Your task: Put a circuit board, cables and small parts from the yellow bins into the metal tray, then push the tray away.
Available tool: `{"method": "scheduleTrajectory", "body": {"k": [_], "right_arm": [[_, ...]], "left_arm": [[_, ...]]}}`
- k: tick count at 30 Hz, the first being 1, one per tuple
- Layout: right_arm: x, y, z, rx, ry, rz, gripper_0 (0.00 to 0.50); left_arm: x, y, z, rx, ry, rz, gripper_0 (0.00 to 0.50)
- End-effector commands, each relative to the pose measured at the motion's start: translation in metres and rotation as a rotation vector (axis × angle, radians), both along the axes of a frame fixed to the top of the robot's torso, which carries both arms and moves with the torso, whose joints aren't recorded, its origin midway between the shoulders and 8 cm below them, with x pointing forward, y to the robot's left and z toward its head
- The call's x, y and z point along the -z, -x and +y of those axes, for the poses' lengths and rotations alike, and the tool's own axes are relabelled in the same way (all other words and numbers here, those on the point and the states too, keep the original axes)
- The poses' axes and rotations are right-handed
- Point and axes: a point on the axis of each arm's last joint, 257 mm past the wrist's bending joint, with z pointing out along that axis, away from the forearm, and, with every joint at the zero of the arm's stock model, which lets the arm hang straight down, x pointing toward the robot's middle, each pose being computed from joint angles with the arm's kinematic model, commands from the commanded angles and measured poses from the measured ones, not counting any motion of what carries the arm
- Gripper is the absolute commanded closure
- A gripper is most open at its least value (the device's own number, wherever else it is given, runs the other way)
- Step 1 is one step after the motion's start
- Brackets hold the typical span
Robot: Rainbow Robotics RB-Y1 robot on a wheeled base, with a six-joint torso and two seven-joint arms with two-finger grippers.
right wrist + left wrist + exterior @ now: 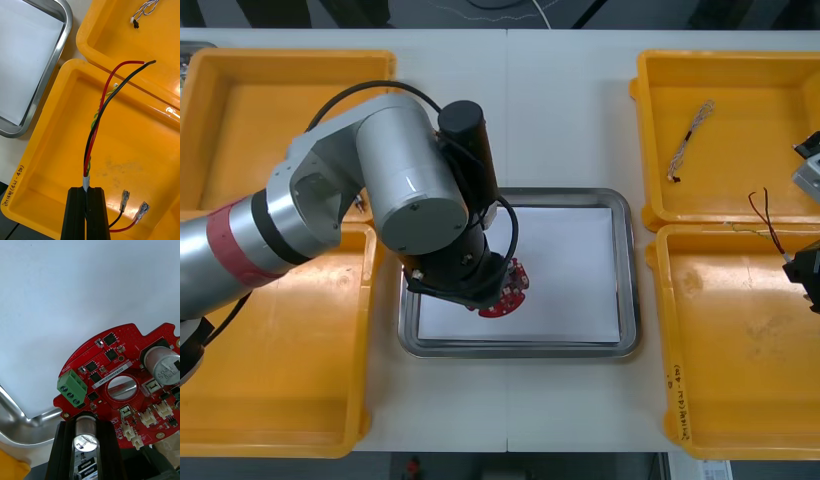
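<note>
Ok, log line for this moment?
left jaws: shut on circuit board, at near-left part of metal tray | right jaws: shut on red and black cable, above near right yellow bin

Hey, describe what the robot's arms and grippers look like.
The left arm is silver-grey with rounded joints, a red band beside a black one and black cables looping along it. The left gripper, over the metal tray, and right gripper, over a yellow bin, have black, blocky fingers.
</note>
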Motion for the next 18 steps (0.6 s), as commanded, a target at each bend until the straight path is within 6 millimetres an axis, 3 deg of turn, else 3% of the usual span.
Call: {"method": "scheduleTrajectory", "body": {"k": [1,18], "right_arm": [[-0.010,0.000,0.001,-0.058,0.060,-0.026,0.500],[-0.009,0.002,0.004,-0.068,0.054,-0.020,0.500]], "left_arm": [[-0.001,-0.012,-0.005,-0.005,-0.012,-0.032,0.498],[0.028,-0.011,0.024,0.004,-0.060,-0.021,0.495]]}}
